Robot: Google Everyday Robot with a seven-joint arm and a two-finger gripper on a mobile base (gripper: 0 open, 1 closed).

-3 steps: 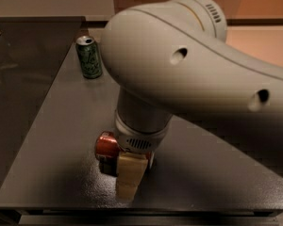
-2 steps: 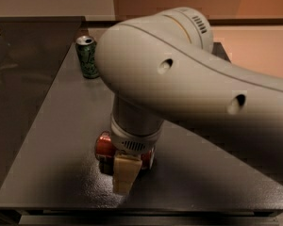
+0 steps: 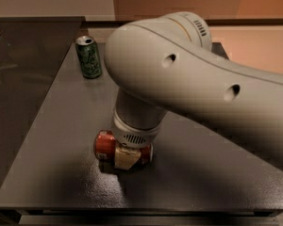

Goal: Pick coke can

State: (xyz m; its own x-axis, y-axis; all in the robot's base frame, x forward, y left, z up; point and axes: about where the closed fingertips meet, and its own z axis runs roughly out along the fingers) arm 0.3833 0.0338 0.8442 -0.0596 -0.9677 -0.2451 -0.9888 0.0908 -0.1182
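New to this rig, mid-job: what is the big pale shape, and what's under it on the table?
The pale shape is the robot's one arm, seen close by a single camera looking down on a dark grey table. At its end, the gripper is down at a red coke can lying on its side near the front edge; whether it grips the can cannot be told. A green patterned can stands upright at the back left, well apart.

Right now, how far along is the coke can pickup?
Done: the gripper is down over the coke can, which lies on its side on the table. In hand: securing it; I can't tell whether it is gripped. Left: the lift, since the can rests on the table.
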